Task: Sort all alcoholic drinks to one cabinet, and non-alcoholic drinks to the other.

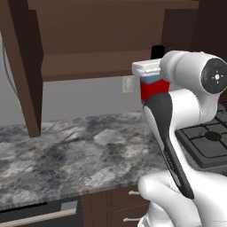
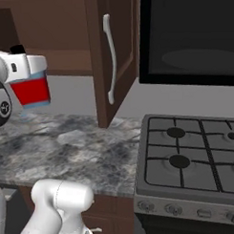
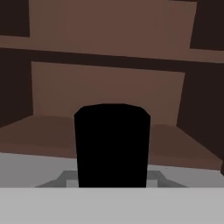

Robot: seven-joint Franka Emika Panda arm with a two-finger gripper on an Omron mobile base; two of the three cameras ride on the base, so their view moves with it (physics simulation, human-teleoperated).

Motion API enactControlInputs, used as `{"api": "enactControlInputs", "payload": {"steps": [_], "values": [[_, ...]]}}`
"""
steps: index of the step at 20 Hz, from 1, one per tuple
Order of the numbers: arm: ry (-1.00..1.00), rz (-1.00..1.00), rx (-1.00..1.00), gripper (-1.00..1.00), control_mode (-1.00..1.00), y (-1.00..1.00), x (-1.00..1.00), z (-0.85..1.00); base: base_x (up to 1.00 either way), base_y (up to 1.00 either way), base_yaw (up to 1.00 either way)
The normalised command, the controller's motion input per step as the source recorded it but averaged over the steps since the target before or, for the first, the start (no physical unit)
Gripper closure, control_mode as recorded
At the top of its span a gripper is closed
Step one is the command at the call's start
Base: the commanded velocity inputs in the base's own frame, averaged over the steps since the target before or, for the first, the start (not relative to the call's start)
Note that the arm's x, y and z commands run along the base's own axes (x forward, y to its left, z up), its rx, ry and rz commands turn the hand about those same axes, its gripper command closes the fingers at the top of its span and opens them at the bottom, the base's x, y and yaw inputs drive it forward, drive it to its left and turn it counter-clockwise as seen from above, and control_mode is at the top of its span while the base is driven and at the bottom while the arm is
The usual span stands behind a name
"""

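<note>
My gripper [image 2: 30,69] is shut on the squat blue bottle [image 2: 34,90] with the red label, holding it upright high above the counter. In the left base view the bottle [image 1: 153,87] shows partly behind my arm, its black cap [image 1: 157,50] in front of the cabinet. The hand view looks straight into the open dark brown wall cabinet [image 3: 109,83], with the black cap [image 3: 112,144] rising in front of its lower shelf [image 3: 39,135]. The cabinet's open door [image 2: 113,57] with the silver bar handle [image 2: 110,62] hangs to the right of the bottle.
Below lies a grey marble counter [image 1: 66,150]. A gas stove [image 2: 187,159] stands to the right under a dark appliance [image 2: 187,35]. The cabinet's other open door [image 1: 22,66] juts out at the left. A wall outlet [image 1: 128,84] sits behind the bottle.
</note>
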Motion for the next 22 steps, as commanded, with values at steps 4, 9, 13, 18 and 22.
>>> {"api": "enactControlInputs", "payload": {"steps": [4, 9, 13, 18, 22], "values": [[-0.09, -0.01, 0.00, 1.00, -1.00, -0.07, 0.31, 0.13, 0.00, 0.00, 0.00], [-0.05, -0.02, 0.00, 1.00, -1.00, -0.05, 0.31, 0.24, 0.00, 0.00, 0.00], [0.00, -0.02, 0.00, 1.00, -1.00, -0.01, 0.37, 0.29, 0.00, 0.00, 0.00], [0.00, -0.03, 0.00, 1.00, -1.00, -0.01, 0.50, 0.17, 0.00, 0.00, 0.00], [0.00, -0.04, 0.00, 1.00, -1.00, -0.03, 0.56, 0.03, 0.00, 0.00, 0.00]]}}
